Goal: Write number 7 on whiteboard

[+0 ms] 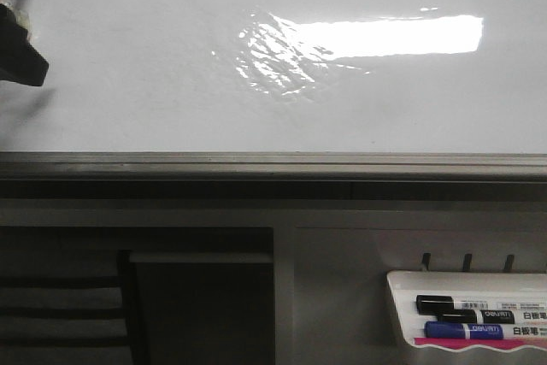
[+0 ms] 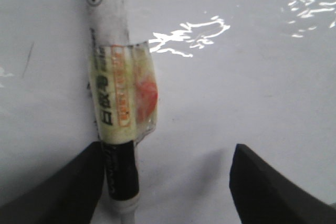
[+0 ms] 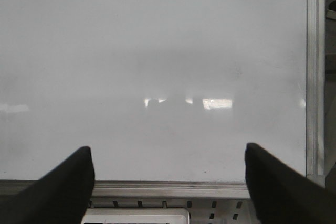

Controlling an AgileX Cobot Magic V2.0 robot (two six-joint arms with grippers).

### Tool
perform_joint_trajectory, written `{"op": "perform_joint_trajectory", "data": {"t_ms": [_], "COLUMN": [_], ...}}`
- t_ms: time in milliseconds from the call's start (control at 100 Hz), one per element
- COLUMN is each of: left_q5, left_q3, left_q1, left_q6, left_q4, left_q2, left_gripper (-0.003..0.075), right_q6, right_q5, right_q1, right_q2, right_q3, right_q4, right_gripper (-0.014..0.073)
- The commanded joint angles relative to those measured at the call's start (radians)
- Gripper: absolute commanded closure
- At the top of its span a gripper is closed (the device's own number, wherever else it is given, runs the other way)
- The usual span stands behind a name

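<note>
The whiteboard [image 1: 171,83] fills the upper part of the front view, its grey edge rail [image 1: 273,162] running across below it, and no finished number 7 shows on it; only a thin dark stroke [image 2: 27,59] appears in the left wrist view, off to one side of the marker, and whether it belongs to the figure cannot be told.

The left gripper [image 1: 19,49] sits at the far left edge of the board, so the writing falls to the left arm. Its jaws stand wide in the left wrist view, and a taped marker [image 2: 115,98] lies against the board between them, nearer the left finger [image 2: 63,192], not fastened to the gripper. The marker's long axis runs out ahead of the gripper and nearly flat along the board; its tip is out of frame.

The right gripper [image 3: 168,182] hangs spread wide and empty, facing the board from well back. Spare markers [image 1: 466,305] lie in the white tray [image 1: 402,314] at the lower right.
</note>
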Motion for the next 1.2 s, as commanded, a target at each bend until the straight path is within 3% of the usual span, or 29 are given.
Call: {"op": "perform_joint_trajectory", "data": {"t_ms": [0,310,1190], "left_q5": [-0.080,-0.098,-0.115], "left_q3": [-0.044,-0.050,-0.050], "left_q1": [0.002,0.052,0.047], "left_q6": [0.000,-0.003,0.000], "left_q4": [0.005,-0.043,0.012], "left_q2": [0.002,0.010,0.036], "left_gripper": [0.0249,0.0267,0.0621], "right_q6": [-0.003,-0.003,-0.003], "right_q5": [-0.078,-0.078,-0.078], "right_q1": [-0.007,-0.007,-0.007], "right_q2": [0.014,0.014,0.014], "right_q3": [-0.032,-0.032,-0.032], "right_q4": [0.000,0.000,0.000], "right_gripper": [0.0062,0.0062,0.0062]}}
